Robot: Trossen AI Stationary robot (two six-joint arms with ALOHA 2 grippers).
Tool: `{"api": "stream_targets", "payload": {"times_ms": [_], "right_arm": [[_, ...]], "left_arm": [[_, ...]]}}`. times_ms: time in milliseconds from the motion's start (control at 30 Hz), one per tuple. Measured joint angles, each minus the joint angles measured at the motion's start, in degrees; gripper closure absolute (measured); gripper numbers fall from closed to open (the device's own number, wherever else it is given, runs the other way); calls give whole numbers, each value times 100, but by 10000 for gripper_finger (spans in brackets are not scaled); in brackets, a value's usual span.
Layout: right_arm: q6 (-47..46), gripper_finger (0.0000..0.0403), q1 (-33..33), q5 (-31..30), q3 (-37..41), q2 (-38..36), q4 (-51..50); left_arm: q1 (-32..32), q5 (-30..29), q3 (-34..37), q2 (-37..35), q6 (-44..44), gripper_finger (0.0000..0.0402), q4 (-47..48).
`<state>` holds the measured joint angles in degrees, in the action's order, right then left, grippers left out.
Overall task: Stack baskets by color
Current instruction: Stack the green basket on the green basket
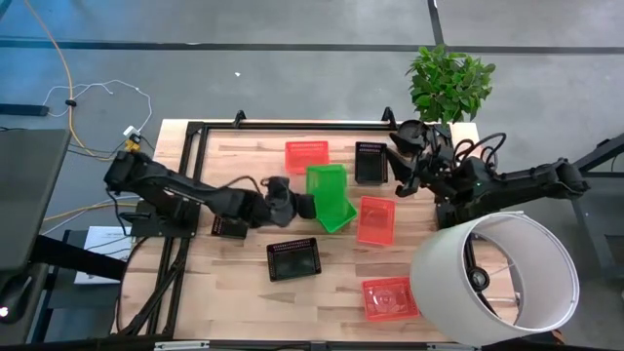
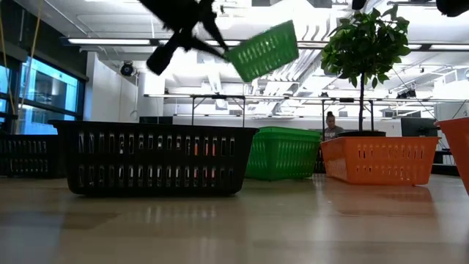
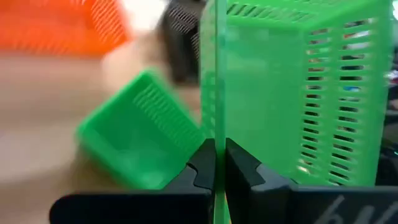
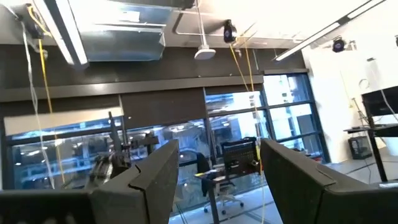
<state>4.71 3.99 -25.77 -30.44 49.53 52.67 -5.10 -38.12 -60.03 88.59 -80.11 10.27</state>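
Note:
My left gripper (image 1: 305,204) is over the middle of the table, shut on a green basket (image 1: 327,182) that it holds in the air. The low view shows this basket (image 2: 264,50) high above the table and tilted. A second green basket (image 1: 340,215) rests on its bottom on the table just beyond it, also in the left wrist view (image 3: 140,134). Red baskets (image 1: 306,153) (image 1: 376,220) (image 1: 390,297) and black baskets (image 1: 371,161) (image 1: 294,258) lie around. My right gripper (image 4: 214,180) is raised at the far right, open, nothing between its fingers. My left gripper pinches a thin edge of the green basket's wall (image 3: 215,134) between its two fingers (image 3: 204,167). The fingers come from the table's left, slanting a little down. The basket is lifted clear of the table and tilted, its slotted walls reaching out beyond the fingers.
A large white lampshade (image 1: 492,278) lies at the near right corner, beside a red basket. A potted plant (image 1: 448,83) stands at the far right corner. A small black thing (image 1: 231,227) lies under my left arm. Bare wood shows at the near left.

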Motion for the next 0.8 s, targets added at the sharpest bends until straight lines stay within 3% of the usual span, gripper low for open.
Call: {"api": "stream_targets", "payload": {"times_ms": [167, 467, 800], "right_arm": [[11, 190, 0, -32, 0, -12, -200], [25, 190, 0, -33, 0, -12, -741], [26, 190, 0, -53, 0, -12, -1145]], "left_arm": [[24, 216, 2, 402, -1105, 401, 297], [347, 1481, 4, 844, -2164, 401, -716], [394, 1147, 2, 872, -2778, 401, 169]]}}
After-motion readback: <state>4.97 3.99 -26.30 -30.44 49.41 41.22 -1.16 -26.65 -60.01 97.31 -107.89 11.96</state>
